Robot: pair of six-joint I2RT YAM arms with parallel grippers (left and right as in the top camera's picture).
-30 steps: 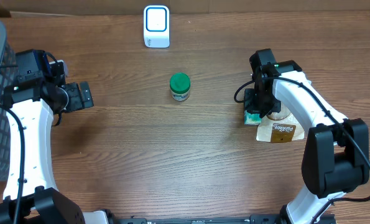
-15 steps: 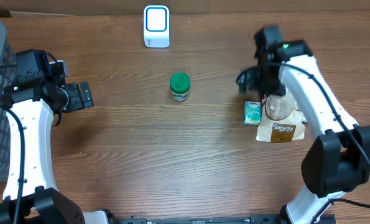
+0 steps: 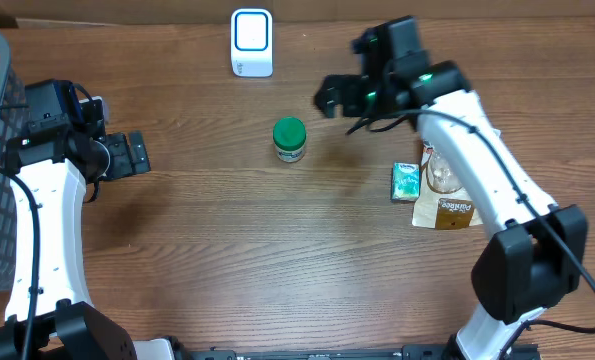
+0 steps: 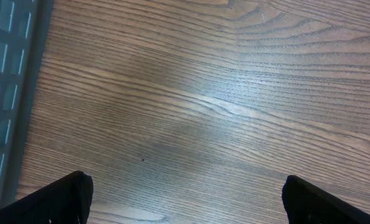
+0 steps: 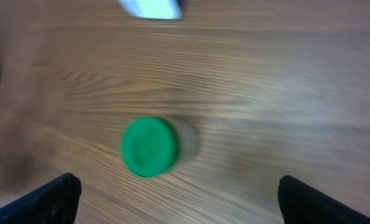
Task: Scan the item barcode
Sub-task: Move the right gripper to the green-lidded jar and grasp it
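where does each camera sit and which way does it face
Overhead: fixed above the table, looking straight down; left gripper, right gripper, scanner, green-lidded jar.
Left wrist: behind the left gripper, facing down at bare wood and basket edge; own fingertips wide apart.
Right wrist: above the jar, facing down; own fingertips wide apart.
Shared: jar and scanner appear in overhead and right wrist.

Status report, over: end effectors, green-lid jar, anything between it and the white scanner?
Left end effector open, empty. Right end effector open, empty, near green-lid jar. Jar upright on table, ungripped. Nothing between jar and white scanner.
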